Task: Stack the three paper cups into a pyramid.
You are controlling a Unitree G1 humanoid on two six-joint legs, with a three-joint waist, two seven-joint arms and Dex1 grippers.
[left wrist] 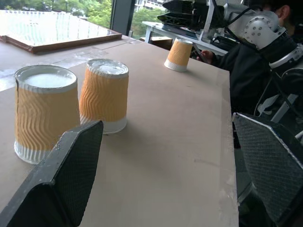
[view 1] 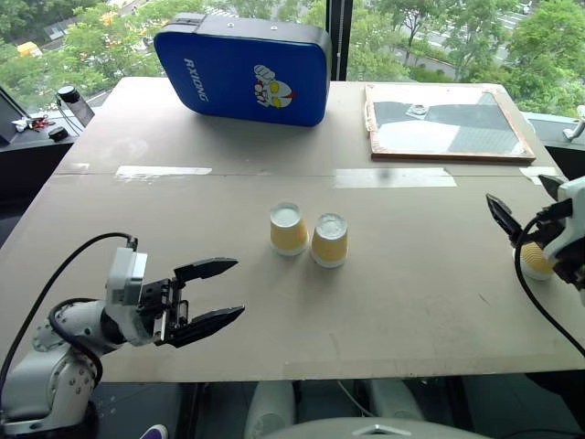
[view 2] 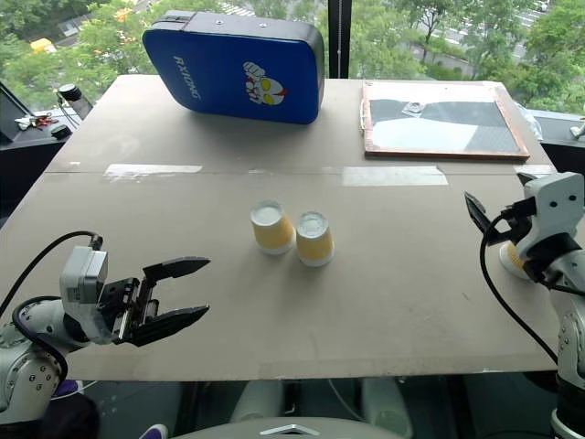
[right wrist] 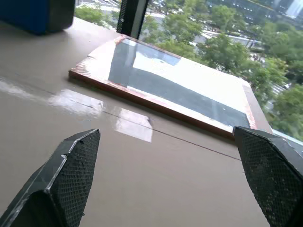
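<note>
On the tan tabletop (view 1: 411, 302), three light, crushable ribbed yellow-tan paper cups (view 1: 289, 229) are being approached by wide-open, empty left gripper (view 1: 219, 291) and right gripper (right wrist: 165, 175), mid-wall grasps being advisable.

Cups (view 1: 289, 229), (view 1: 329, 240), (left wrist: 179, 55): yellow-tan sides with wavy ribbing, white rims and bases.
Table (view 1: 411, 283): plain beige-brown, pale tape strips.
Pad (view 1: 242, 69): blue, black edging, white lettering, cartoon figure in white, red and yellow.
Board (view 1: 445, 123): reddish-brown frame, black and white patches.
Gripper fingers (left wrist: 71, 165): black, fine mesh texture.
</note>
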